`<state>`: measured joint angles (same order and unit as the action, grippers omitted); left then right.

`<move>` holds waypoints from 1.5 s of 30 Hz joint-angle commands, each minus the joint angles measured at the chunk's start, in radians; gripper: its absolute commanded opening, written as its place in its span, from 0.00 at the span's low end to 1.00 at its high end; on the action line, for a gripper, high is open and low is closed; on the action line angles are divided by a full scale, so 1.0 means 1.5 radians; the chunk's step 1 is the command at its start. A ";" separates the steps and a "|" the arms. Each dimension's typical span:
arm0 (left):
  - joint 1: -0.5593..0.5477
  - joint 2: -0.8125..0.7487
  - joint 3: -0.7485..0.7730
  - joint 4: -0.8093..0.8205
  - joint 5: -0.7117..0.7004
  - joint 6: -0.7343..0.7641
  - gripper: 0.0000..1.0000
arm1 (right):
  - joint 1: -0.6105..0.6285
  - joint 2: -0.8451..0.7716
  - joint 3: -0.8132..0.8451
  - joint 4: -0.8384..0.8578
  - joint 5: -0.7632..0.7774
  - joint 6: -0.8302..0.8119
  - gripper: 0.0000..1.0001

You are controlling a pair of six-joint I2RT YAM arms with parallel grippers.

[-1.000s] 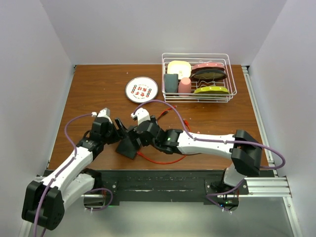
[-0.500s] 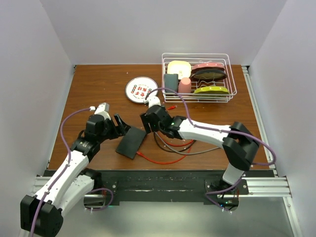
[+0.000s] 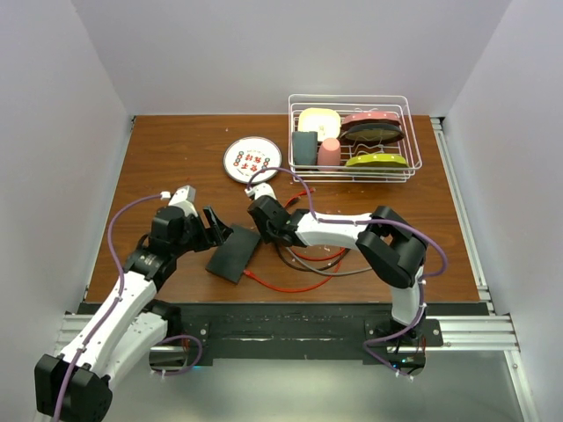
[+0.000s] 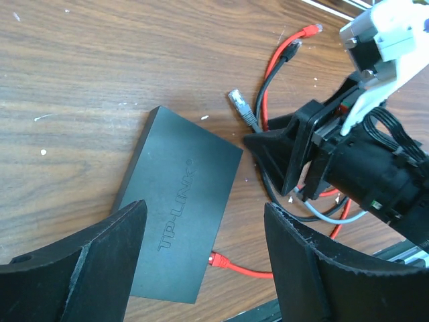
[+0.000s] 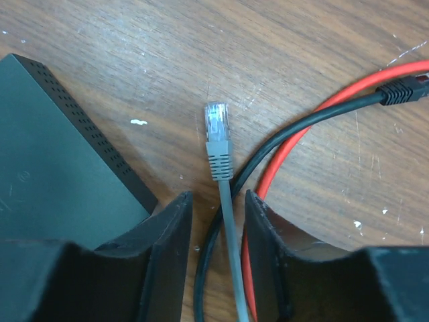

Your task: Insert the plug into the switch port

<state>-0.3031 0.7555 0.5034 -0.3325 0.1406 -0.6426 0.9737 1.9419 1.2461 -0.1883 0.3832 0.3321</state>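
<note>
The switch (image 3: 235,253) is a flat dark-grey box lying on the wooden table, also visible in the left wrist view (image 4: 181,228) and the right wrist view (image 5: 53,174). A red plug (image 4: 218,259) sits at its near edge. The grey plug (image 5: 218,131) lies on the wood just right of the switch, pointing away. Its grey cable runs between the jaws of my right gripper (image 5: 218,201), which stand narrow with small gaps on either side of it. My left gripper (image 4: 204,208) hangs wide open above the switch's left edge, holding nothing.
Loose red (image 5: 348,94) and black (image 5: 402,90) cables curl right of the grey one. A round white plate (image 3: 252,159) lies behind the switch. A wire dish rack (image 3: 350,179) with several dishes stands at the back right.
My right gripper has left the switch, moved right and back over the grey cable, and narrowed its jaws around it. The left arm has barely moved.
</note>
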 commanded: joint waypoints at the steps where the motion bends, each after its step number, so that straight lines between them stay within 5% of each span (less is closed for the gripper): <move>1: 0.005 -0.007 0.022 0.002 0.021 0.013 0.75 | -0.004 -0.006 0.014 0.007 0.011 0.006 0.33; 2: 0.005 -0.008 0.021 0.002 0.023 0.013 0.75 | -0.004 -0.005 0.012 0.008 0.011 0.007 0.21; 6: 0.005 -0.016 0.014 0.001 0.020 0.010 0.75 | -0.005 -0.008 0.003 0.009 0.017 0.005 0.05; 20: 0.005 -0.034 0.022 -0.023 0.022 0.010 0.75 | -0.009 -0.010 -0.011 0.004 0.004 0.006 0.23; 27: 0.005 -0.034 0.020 -0.018 0.025 0.006 0.75 | -0.009 -0.009 -0.025 0.008 -0.014 0.010 0.24; 29: 0.005 -0.035 0.018 -0.019 0.025 0.005 0.75 | -0.009 -0.008 -0.033 0.010 -0.013 0.011 0.23; 33: 0.005 -0.038 0.012 -0.015 0.023 0.002 0.75 | -0.009 -0.030 -0.047 0.015 0.003 0.011 0.00; 45: 0.005 -0.046 0.023 0.010 0.056 -0.005 0.75 | -0.009 -0.195 -0.060 -0.021 -0.018 -0.030 0.00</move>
<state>-0.3027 0.6979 0.5034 -0.3626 0.1753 -0.6434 0.9634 1.7580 1.1656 -0.2234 0.3809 0.3202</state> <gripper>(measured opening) 0.749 0.028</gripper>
